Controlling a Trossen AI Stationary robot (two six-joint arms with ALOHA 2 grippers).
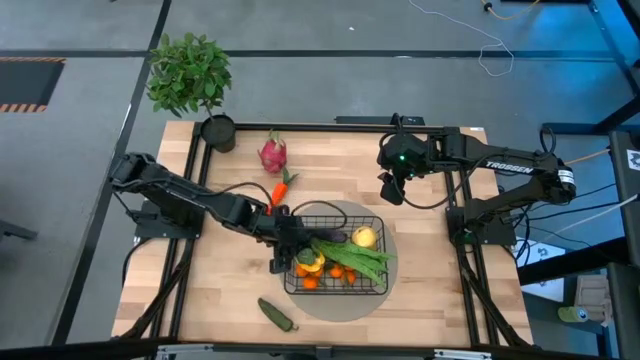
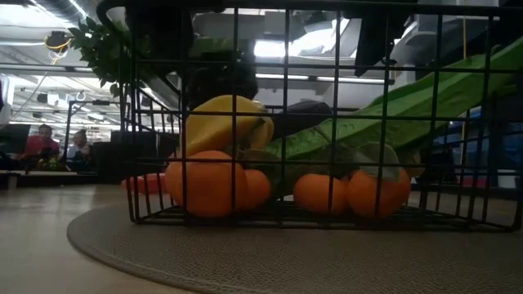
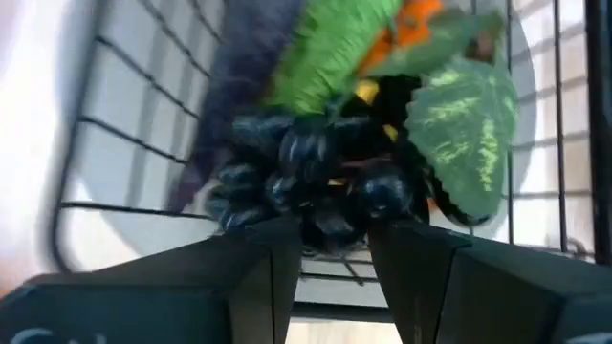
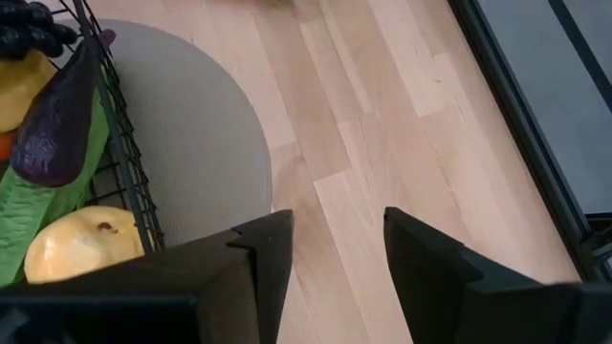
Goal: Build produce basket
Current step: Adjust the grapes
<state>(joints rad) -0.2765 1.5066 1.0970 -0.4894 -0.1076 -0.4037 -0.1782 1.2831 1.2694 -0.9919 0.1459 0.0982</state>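
Note:
The black wire basket (image 1: 335, 288) stands on a round grey mat (image 1: 330, 305) at mid-table. It holds a round yellow fruit, long leafy greens, tangerines (image 1: 338, 272), a yellow pepper (image 1: 309, 260) and a purple eggplant (image 4: 57, 124). My left gripper (image 1: 288, 240) reaches in over the basket's left side, shut on a bunch of dark grapes (image 3: 306, 182). My right gripper (image 1: 392, 188) hangs open above bare wood beyond the basket's far right corner. On the table lie a pink dragon fruit (image 1: 272, 152), a carrot (image 1: 282, 187) and a cucumber (image 1: 277, 314). My left gripper pinches the grape bunch between its two fingers (image 3: 258, 253), at the bunch's near end (image 3: 330, 215). The fingers slant down from the table's left. The rest of the bunch sticks out past the fingertips over the produce; I cannot tell whether it rests on it.
A leafy potted plant (image 1: 190, 75) stands at the table's far left corner. A black frame rail (image 1: 195, 160) runs along the table's sides. Bare wood lies between the basket and my right arm (image 1: 500, 170). People sit in the room beyond (image 2: 41, 143).

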